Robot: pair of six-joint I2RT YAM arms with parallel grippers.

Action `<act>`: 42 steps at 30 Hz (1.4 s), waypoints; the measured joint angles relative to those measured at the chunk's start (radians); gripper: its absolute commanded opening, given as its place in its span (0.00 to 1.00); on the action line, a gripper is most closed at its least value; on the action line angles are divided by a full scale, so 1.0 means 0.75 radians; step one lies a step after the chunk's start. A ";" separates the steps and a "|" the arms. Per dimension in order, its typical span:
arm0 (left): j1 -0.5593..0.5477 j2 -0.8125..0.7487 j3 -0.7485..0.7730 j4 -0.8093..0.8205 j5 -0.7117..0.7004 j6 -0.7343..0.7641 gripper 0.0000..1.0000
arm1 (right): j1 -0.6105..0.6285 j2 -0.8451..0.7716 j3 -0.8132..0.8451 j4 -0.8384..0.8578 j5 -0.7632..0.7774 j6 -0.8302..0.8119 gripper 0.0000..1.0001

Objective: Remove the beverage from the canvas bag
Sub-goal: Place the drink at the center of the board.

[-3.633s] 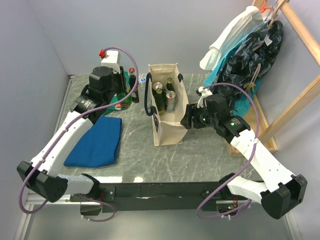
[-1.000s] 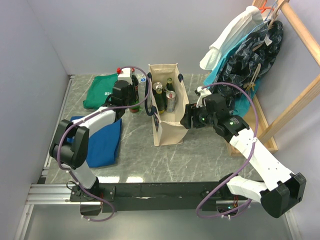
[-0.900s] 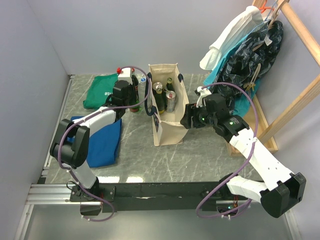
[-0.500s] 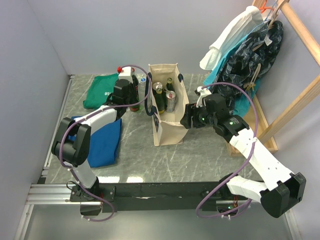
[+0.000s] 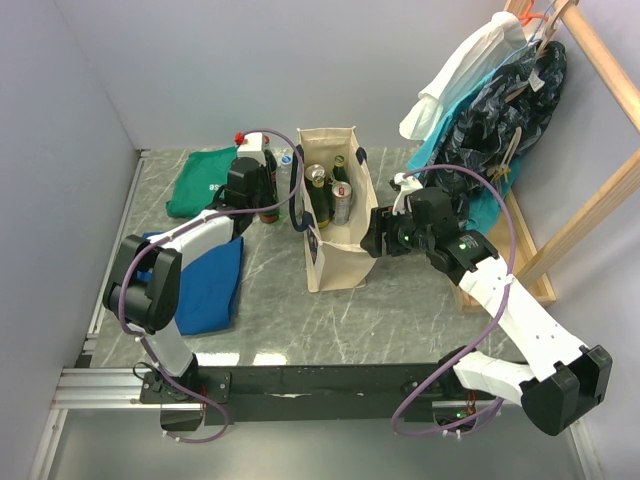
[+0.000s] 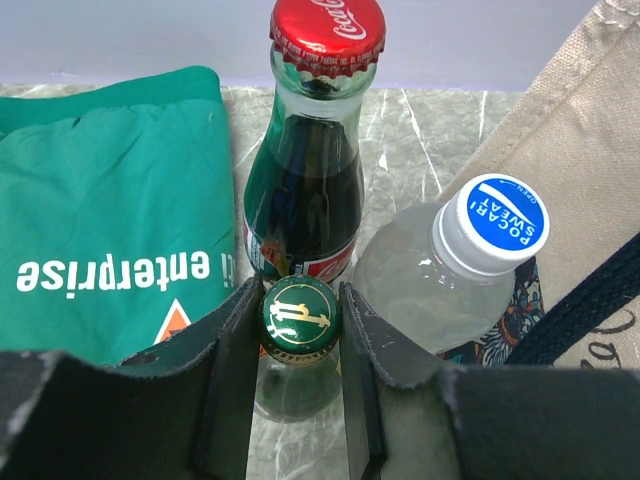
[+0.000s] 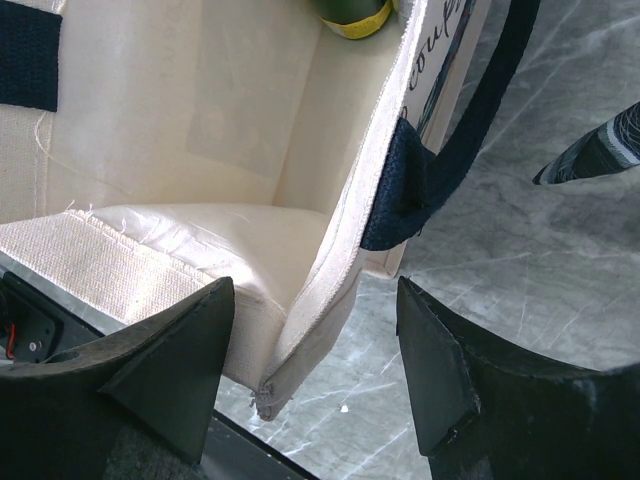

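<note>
While left gripper (image 6: 298, 308) pinches green-capped bottle (image 6: 300, 316) — outside canvas bag (image 5: 335, 265), right gripper (image 7: 315, 300) jaws apart, astride its wall

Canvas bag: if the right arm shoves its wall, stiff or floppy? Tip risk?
Probably floppy: the canvas bag wall bows between the right gripper fingers. Tipping seems unlikely, since bottles weigh down its far end; the empty near end may slide or buckle.
</note>
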 measured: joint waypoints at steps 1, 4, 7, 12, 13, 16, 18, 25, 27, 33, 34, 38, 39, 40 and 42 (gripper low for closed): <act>0.000 0.000 0.005 -0.008 0.000 0.000 0.30 | 0.000 0.001 0.000 0.001 0.000 0.000 0.72; 0.000 0.000 0.017 -0.037 0.000 0.000 0.32 | 0.000 0.000 0.000 0.001 0.000 0.001 0.72; 0.000 0.000 0.031 -0.064 0.001 0.000 0.33 | 0.000 -0.001 -0.001 0.001 0.001 0.001 0.72; 0.000 0.000 0.050 -0.107 0.000 -0.001 0.38 | 0.000 -0.001 -0.001 0.001 0.001 0.001 0.72; 0.000 0.000 0.051 -0.112 0.000 -0.001 0.38 | 0.000 -0.001 -0.001 0.001 0.001 0.001 0.72; 0.000 -0.001 0.052 -0.117 0.000 -0.001 0.43 | 0.000 -0.001 -0.001 0.001 0.000 0.001 0.72; 0.000 -0.001 0.053 -0.120 -0.001 -0.001 0.45 | 0.000 -0.001 -0.001 0.001 0.000 0.001 0.72; 0.000 -0.030 0.080 -0.120 -0.013 0.001 0.56 | 0.000 -0.001 -0.001 0.001 0.000 0.001 0.72; 0.000 -0.043 0.083 -0.119 -0.017 0.002 0.57 | 0.000 -0.001 -0.001 0.001 0.000 0.001 0.72; 0.000 -0.075 0.083 -0.125 -0.025 -0.001 0.69 | 0.000 -0.002 -0.001 0.001 0.001 0.001 0.72; 0.000 -0.078 0.083 -0.129 -0.025 0.000 0.70 | 0.000 -0.002 -0.001 0.001 0.001 0.001 0.72; 0.000 -0.096 0.114 -0.198 -0.023 -0.001 0.74 | 0.000 -0.002 -0.001 0.001 0.001 0.001 0.72; 0.000 -0.099 0.133 -0.222 -0.020 -0.001 0.82 | 0.000 -0.002 -0.001 0.001 0.001 0.001 0.72; 0.000 -0.105 0.147 -0.240 -0.017 -0.001 0.82 | 0.000 -0.002 -0.001 0.001 0.001 0.001 0.72; 0.000 -0.134 0.166 -0.279 0.001 -0.001 0.83 | 0.000 -0.004 -0.001 0.001 0.001 0.002 0.72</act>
